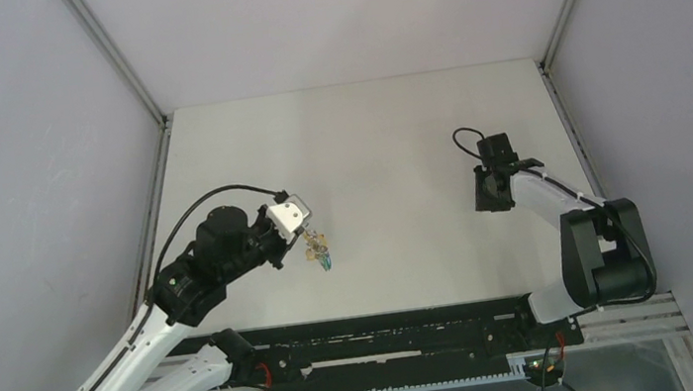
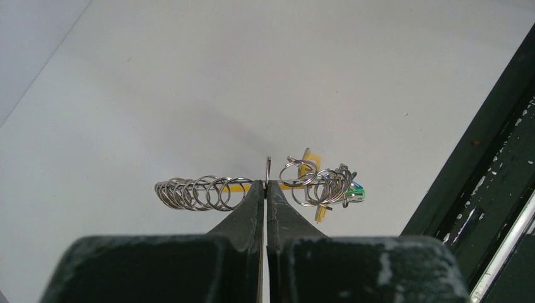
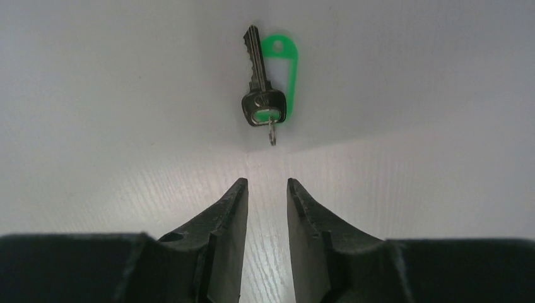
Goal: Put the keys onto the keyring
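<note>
Left wrist: the left fingers [image 2: 250, 211] are clamping the keyring [image 2: 202, 192]. Facing a green-tagged key [image 3: 260, 104], the right fingers [image 3: 228, 221] are standing slightly apart, empty.

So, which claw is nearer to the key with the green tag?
Right. The key with the green tag lies just ahead of the right claw, untouched. The left claw is well away on the other side, shut on the keyring.
</note>
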{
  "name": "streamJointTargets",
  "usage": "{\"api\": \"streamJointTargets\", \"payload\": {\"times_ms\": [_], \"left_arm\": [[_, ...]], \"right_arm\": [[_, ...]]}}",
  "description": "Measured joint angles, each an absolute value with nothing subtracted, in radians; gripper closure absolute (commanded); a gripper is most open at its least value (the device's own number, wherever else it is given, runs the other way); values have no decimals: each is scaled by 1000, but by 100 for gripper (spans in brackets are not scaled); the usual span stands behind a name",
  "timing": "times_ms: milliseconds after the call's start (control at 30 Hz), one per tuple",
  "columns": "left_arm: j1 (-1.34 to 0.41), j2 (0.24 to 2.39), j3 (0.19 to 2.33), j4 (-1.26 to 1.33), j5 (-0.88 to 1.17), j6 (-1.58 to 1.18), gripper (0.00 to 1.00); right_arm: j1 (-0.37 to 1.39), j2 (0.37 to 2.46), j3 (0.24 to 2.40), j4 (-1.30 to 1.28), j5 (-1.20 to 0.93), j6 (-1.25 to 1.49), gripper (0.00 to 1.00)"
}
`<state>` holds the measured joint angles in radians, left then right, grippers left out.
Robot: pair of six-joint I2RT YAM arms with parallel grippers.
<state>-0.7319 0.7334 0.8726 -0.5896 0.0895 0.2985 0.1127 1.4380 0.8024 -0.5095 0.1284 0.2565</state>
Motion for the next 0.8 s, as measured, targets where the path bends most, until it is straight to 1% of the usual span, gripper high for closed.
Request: {"api": "streamJointTargets", "payload": {"times_ms": [167,267,333,600,800], "left_arm": [[-730,733,862,-588,84,299,100],[-728,733,860,-587,83,299,100],[-727,733,860,-587,82,299,100],[-723,741,860,-586,83,299,100],[-721,742,857,-586,84,299,100]], "right_arm": [[103,1504,865,-501,136,239,77],[100,1541,896,-488,138,228,77],[99,1557,902,-481,138,223,79],[99,1577,903,-480,142,219,82],[99,1590,903,-482,150,215,88]]}}
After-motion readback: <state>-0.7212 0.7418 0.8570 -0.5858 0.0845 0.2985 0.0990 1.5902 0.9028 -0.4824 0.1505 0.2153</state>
